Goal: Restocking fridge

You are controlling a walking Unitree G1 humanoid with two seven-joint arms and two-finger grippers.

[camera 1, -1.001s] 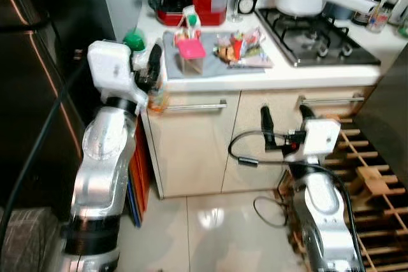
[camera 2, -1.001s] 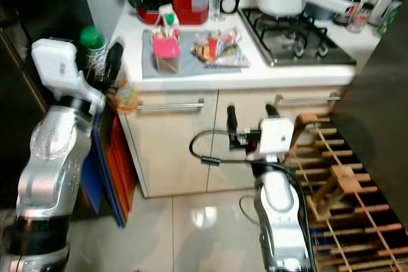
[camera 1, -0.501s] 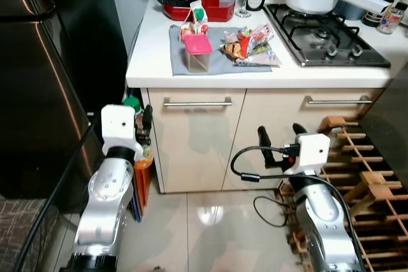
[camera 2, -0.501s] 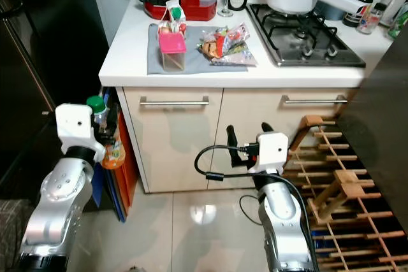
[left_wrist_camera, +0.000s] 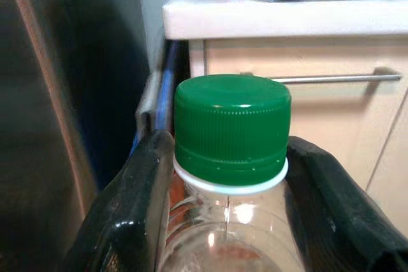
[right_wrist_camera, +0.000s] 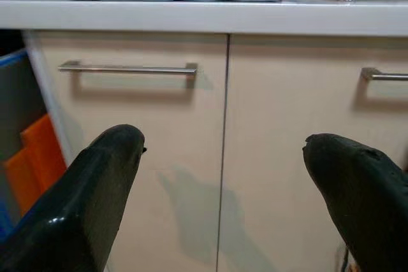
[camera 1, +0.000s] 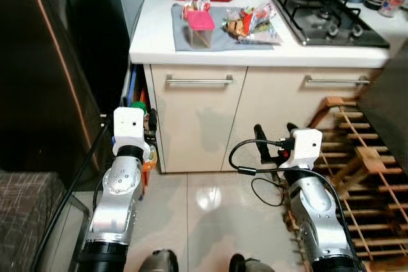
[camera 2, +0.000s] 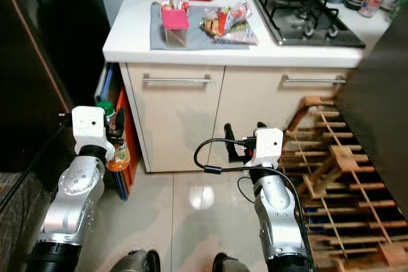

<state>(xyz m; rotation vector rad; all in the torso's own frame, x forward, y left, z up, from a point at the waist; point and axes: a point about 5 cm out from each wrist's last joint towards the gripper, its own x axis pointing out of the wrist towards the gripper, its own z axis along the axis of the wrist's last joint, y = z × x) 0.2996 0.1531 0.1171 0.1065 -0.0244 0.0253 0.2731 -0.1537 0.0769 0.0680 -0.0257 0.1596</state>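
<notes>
Head views: evenly lit from above, sharp at centre. The white counter (camera 1: 255,46) is bright, near overexposure. The fridge (camera 1: 44,74) is dark, with one thin reddish highlight streak. The floor (camera 1: 210,199) carries a soft glare patch — an overhead lamp reflection. Cabinet doors (camera 2: 178,125) bear faint arm shadows. Left wrist view: the cap (left_wrist_camera: 231,128) is sharp — background soft. Right wrist view: the fingers (right_wrist_camera: 83,202) are blurred and glossy.

Left gripper (camera 1: 148,133) at left of centre clamps a green-capped bottle (camera 1: 143,137) beside the dark fridge (camera 1: 44,74). Right gripper (camera 1: 275,139) at lower right of centre has fingers spread, facing the cream cabinets (camera 1: 197,119). The white counter (camera 1: 153,36) spans the upper frame.
</notes>
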